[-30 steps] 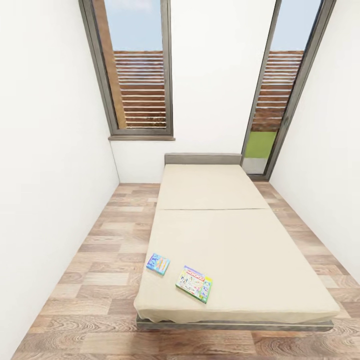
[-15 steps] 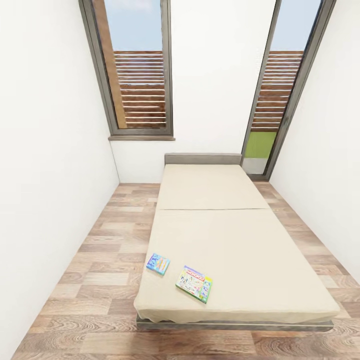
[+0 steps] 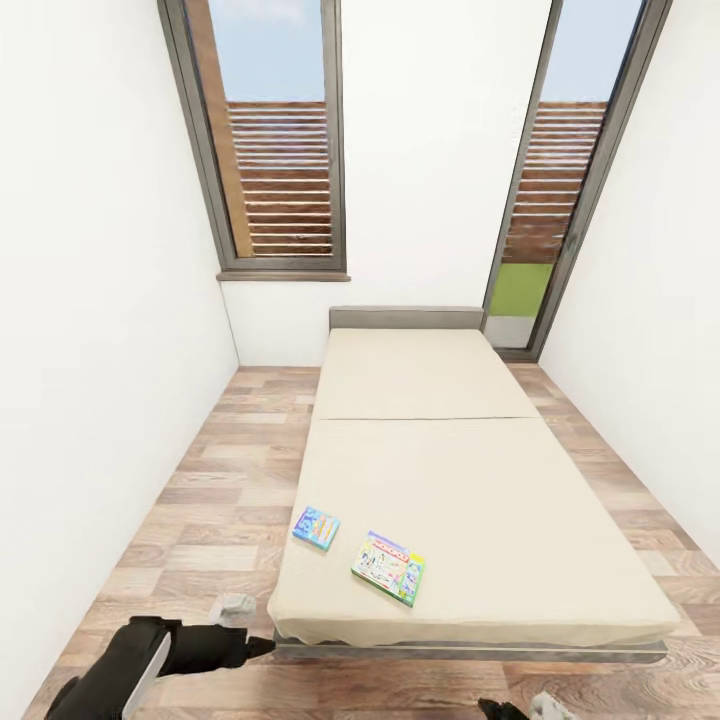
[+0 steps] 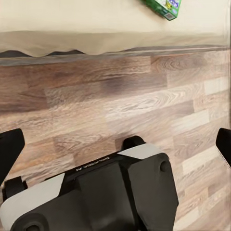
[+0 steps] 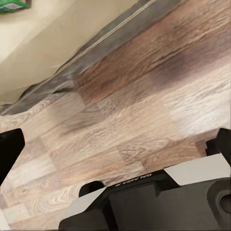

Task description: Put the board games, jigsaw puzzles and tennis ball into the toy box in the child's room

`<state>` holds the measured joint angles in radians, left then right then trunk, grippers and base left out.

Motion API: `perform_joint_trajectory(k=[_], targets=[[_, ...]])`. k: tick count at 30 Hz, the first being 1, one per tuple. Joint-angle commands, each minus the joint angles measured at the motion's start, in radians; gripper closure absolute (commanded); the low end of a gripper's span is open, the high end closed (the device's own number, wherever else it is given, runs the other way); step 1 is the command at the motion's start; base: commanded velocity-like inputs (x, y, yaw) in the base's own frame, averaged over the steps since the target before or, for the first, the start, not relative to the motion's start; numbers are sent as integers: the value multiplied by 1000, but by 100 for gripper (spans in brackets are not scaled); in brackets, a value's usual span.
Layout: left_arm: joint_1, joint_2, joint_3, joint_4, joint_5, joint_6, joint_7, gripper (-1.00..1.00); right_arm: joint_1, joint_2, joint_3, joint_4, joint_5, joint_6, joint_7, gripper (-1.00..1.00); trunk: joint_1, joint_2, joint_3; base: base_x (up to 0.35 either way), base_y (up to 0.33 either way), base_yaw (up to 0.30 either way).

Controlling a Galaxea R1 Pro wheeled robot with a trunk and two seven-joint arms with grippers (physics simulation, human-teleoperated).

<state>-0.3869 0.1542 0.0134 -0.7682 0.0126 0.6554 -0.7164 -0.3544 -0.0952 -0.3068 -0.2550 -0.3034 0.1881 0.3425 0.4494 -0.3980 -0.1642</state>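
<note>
Two board games lie flat near the foot of the bed, on its beige mattress. One is a small blue box; to its right is a larger green-edged box. My left gripper hangs open over the wood floor just off the bed's near left corner. In the left wrist view its fingers are spread wide, and the green-edged box's corner shows beyond them. My right gripper is open and low by the bed's foot, with nothing between its fingers. The table, toy box, jigsaw puzzles and tennis ball are out of view.
The bed's dark frame edge runs across in front of me. Wood plank floor lies along the bed's left side, bounded by a white wall. Two tall dark-framed windows stand behind the headboard.
Both arms have come up into the head view's lower edge, the left at the bed's near left corner and the right at the bottom. The board games have not moved.
</note>
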Motion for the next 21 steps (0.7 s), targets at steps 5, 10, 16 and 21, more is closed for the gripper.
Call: perform_joint_trajectory(k=[5, 10, 16, 21], targets=[[-14, -7, 2, -31, -1, 21, 10, -100, 5, -5, -38, -43, -38, 29, 26, -100, 1, -2, -2, 0, 0, 0], [-17, -8, 6, -45, -3, 5, 16, -100, 7, 2, -41, -78, -37, 29, 23, -100, 1, -2, -2, 0, 0, 0], [-18, -10, 42, -63, -3, -16, 23, -100, 6, 13, -18, -258, -32, 51, 16, -100, 1, -2, -2, 0, 0, 0], [-19, -12, 98, -110, -3, -8, 50, -100, 6, 52, 100, -504, -33, 221, -120, -100, 1, -2, -2, 0, 0, 0]])
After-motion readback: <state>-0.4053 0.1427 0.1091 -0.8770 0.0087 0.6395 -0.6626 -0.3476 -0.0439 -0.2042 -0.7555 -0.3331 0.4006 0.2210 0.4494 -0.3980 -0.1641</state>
